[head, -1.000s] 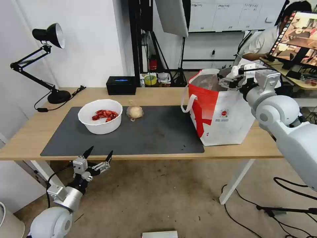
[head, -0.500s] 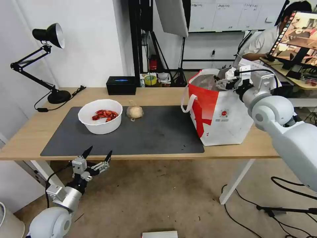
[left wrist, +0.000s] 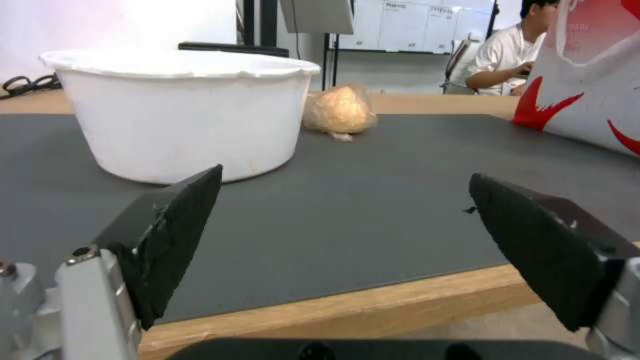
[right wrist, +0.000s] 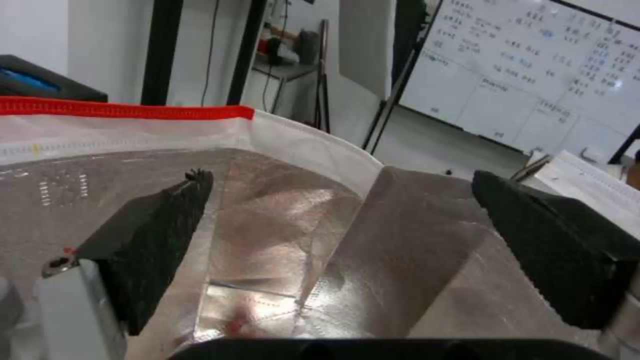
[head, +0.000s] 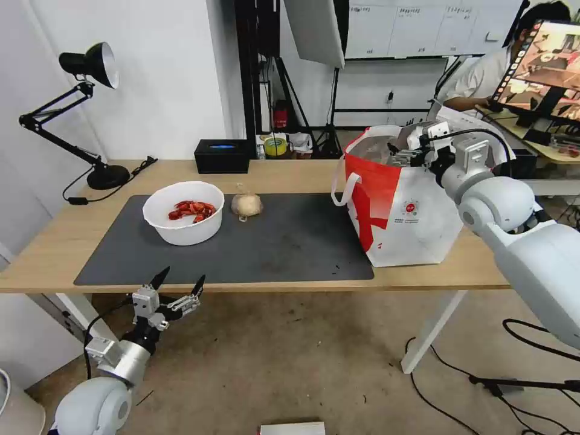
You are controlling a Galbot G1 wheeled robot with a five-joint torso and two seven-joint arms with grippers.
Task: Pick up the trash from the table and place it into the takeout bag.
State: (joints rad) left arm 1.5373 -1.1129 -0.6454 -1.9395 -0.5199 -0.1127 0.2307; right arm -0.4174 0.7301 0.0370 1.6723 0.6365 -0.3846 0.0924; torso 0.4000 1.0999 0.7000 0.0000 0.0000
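- Head view: a black desk lamp (head: 84, 109) stands at the far left corner of the light-wood desk (head: 290, 172), and a black box (head: 222, 156) sits at the desk's far edge behind the dark grey mat (head: 229, 241).
- On the mat's left part sits the white round bowl (head: 183, 212) holding red shells (head: 192, 209); just beside it, toward the middle, lies the beige bun in clear wrap (head: 246, 205). They are near each other but whether they touch cannot be told.
- The takeout bag (head: 402, 208), white and red with a small round red logo, stands upright at the mat's right end, its white loop handle (head: 343, 181) hanging on the near-left side.
- The right gripper (head: 406, 154) is over the bag's open mouth, released, jaws spread wide with nothing between them. In the right wrist view its black fingers (right wrist: 160, 240) frame the silver foil lining (right wrist: 280, 225); the bottom of the bag is hard to make out.
- The left gripper (head: 179, 287) is held level at the desk's near edge, its fingers a little above the table top, also released and empty, well apart from the bowl and bun.
- In the left wrist view the bowl's wall (left wrist: 187, 125) hides its contents; the bun (left wrist: 339, 110) lies behind it, and the bag (left wrist: 587, 90) is cut off at the edge.
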